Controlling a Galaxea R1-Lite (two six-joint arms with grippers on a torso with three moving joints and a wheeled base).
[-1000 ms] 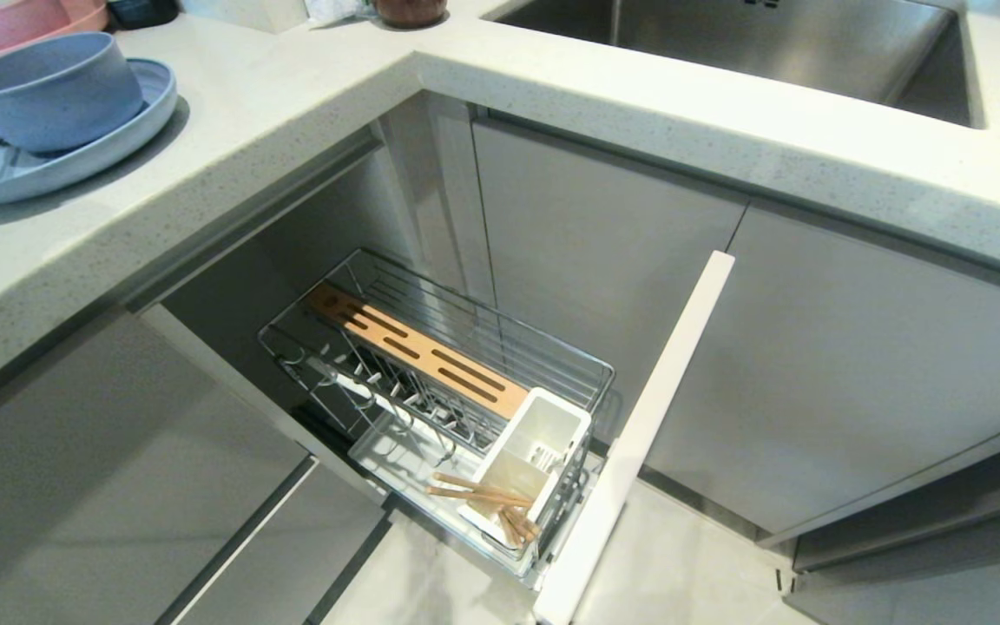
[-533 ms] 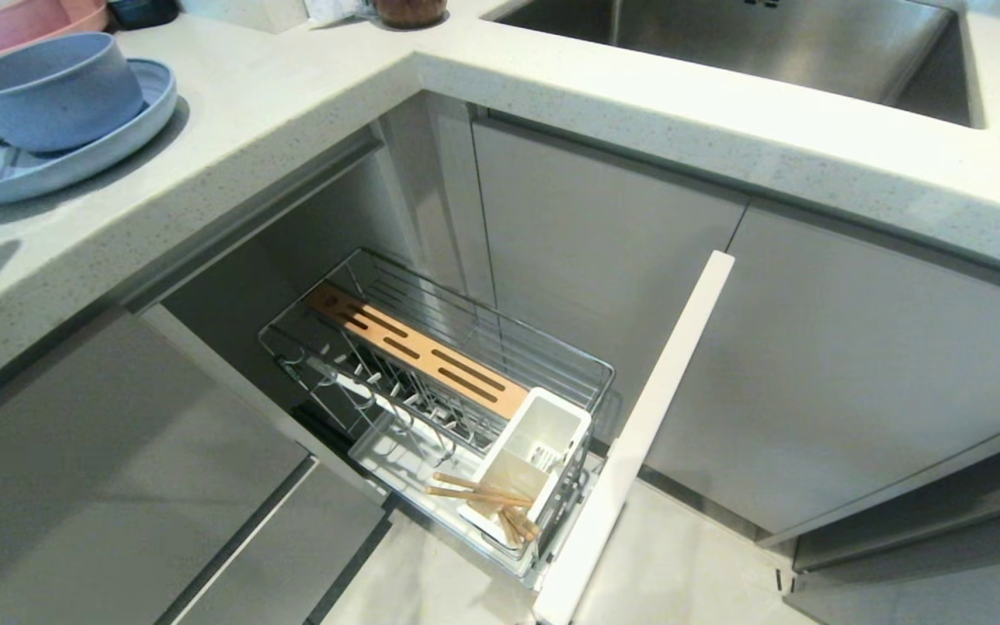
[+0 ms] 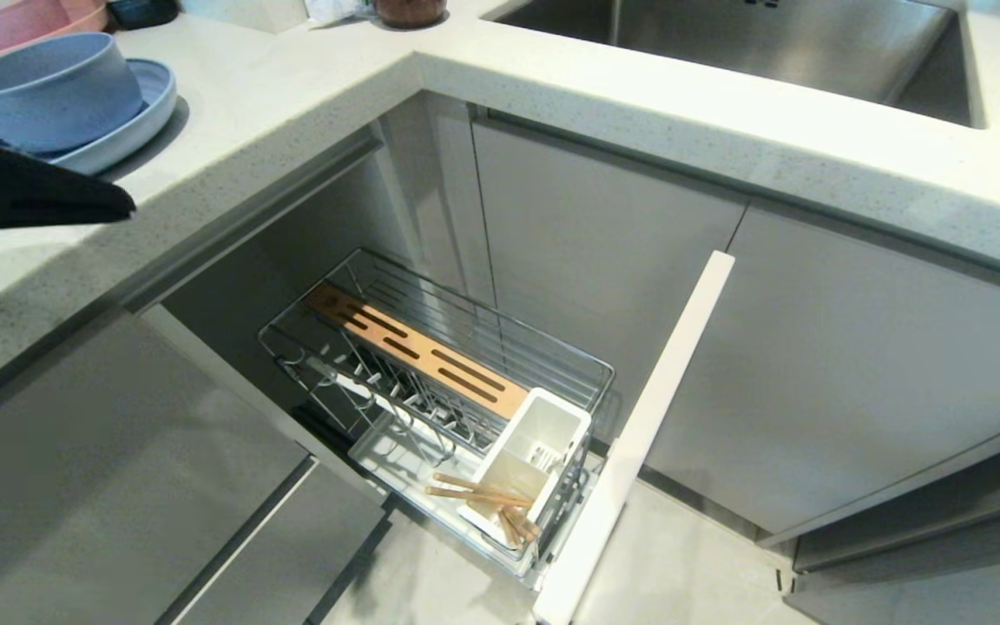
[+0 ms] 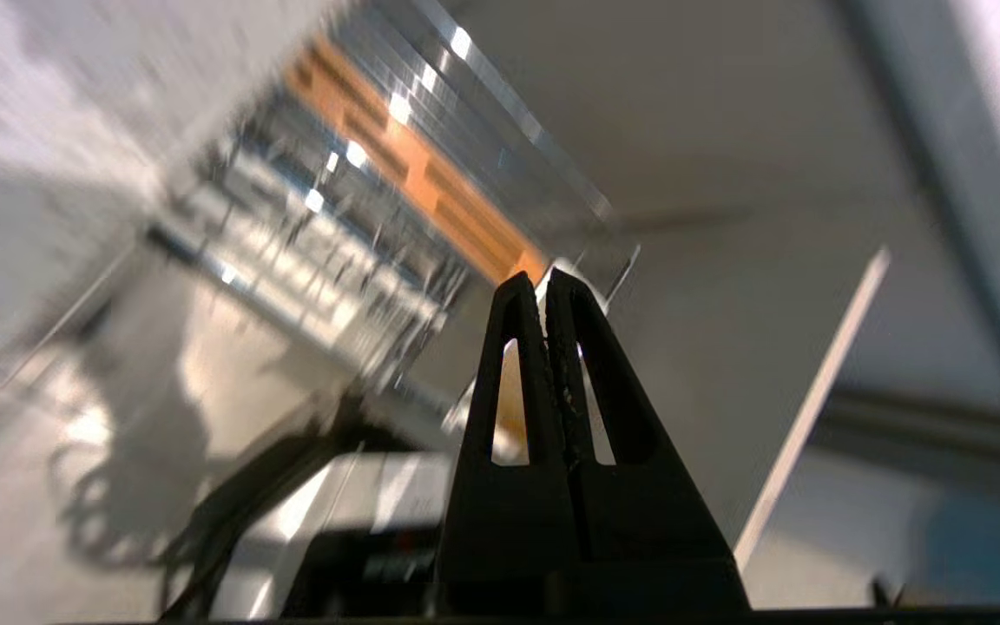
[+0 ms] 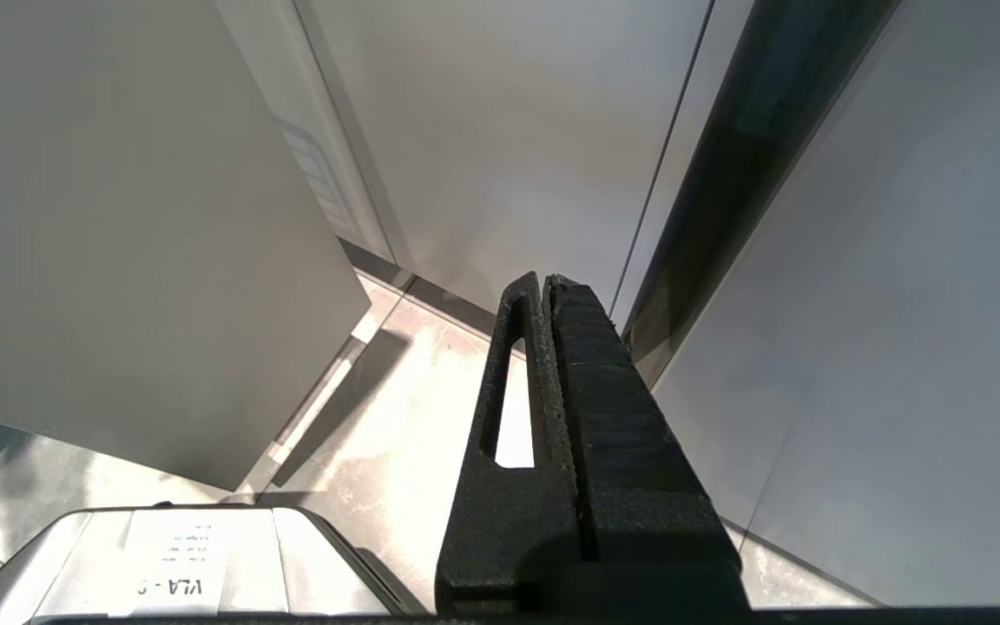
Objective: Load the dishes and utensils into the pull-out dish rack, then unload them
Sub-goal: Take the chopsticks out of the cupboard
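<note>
While the speckled pale stone counter carries the wide shallow pale blue plate with the smaller round pale blue bowl standing on it, the narrow chrome wire pull-out dish rack stands drawn out below. Thin light-brown wooden chopsticks lie across its white plastic caddy. The left claw, pressed closed and empty, hangs over the counter edge near the plate. The right claw, likewise closed on nothing, points at the floor beside the cabinets.
</note>
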